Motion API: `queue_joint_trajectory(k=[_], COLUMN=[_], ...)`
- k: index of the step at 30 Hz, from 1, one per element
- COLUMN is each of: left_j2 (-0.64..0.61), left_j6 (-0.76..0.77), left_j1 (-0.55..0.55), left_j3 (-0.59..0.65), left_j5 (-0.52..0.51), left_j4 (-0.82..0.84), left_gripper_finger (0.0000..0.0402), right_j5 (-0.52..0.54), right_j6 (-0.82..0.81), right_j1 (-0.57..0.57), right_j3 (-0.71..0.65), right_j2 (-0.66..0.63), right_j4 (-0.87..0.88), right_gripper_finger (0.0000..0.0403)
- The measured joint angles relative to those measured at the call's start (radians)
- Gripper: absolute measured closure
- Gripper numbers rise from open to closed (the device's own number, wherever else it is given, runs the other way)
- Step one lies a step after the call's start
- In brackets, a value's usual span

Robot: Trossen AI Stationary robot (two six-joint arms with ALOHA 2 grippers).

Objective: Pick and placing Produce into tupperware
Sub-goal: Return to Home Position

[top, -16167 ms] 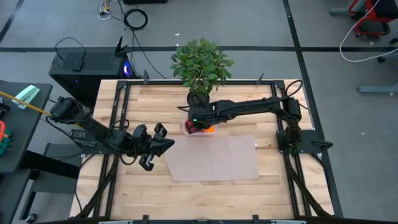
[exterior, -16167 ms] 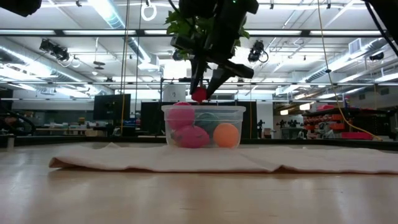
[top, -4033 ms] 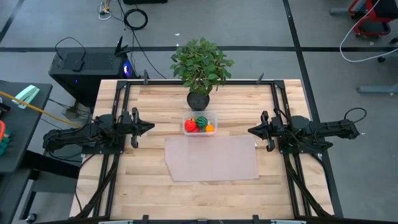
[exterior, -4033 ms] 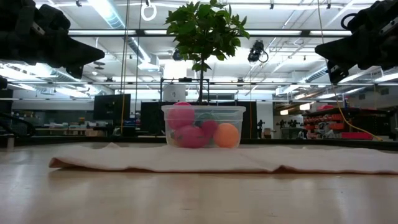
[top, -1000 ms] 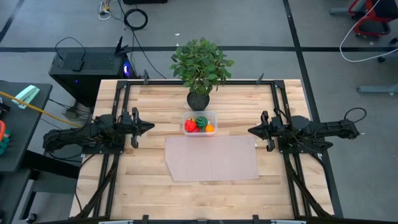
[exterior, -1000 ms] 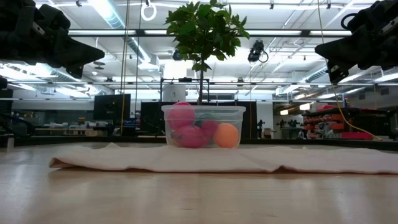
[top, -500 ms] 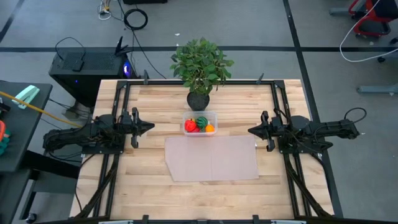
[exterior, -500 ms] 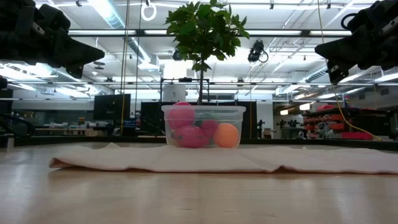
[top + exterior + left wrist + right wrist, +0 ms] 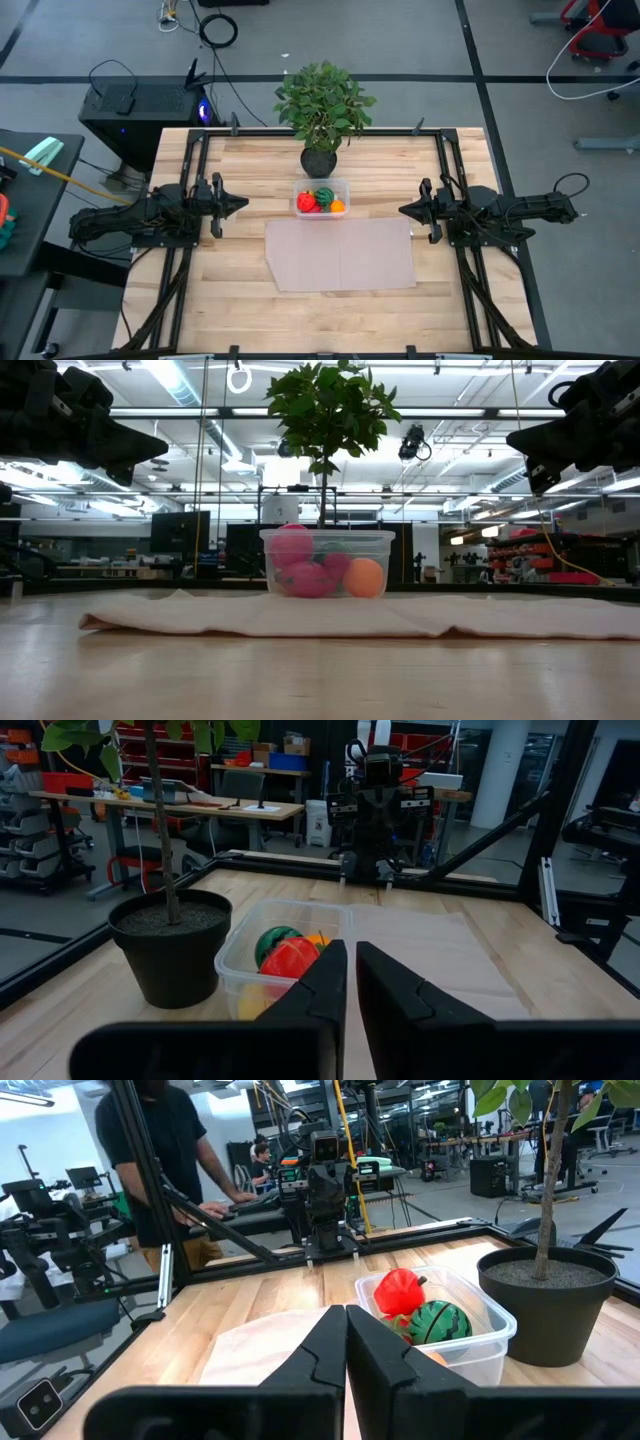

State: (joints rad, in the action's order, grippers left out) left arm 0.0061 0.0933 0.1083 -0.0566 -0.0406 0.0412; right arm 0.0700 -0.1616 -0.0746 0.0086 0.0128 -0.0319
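Both arms parked; left gripper (image 9: 236, 204) at 9 o'clock of the tupperware (image 9: 322, 182), right gripper (image 9: 404, 210) at 3, jaws together, empty; produce (image 9: 318, 199) inside it, plant pot (image 9: 319, 160) at its 12; risk: stray arm swing could tip it.

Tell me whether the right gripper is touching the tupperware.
Apart. The high view shows the right gripper well clear of the tupperware, with bare table between them.
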Motion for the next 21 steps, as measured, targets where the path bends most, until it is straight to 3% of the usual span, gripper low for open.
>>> queue_joint_trajectory(k=[21], left_j2=[0.0], left_j6=[0.0], left_j1=[0.0], left_j3=[0.0], left_j5=[0.0], left_j4=[0.0], left_gripper_finger=[0.037], right_j5=[0.0], right_j6=[0.0], right_j1=[0.0], right_j3=[0.0], right_j2=[0.0], right_j4=[0.0], right_gripper_finger=[0.0386])
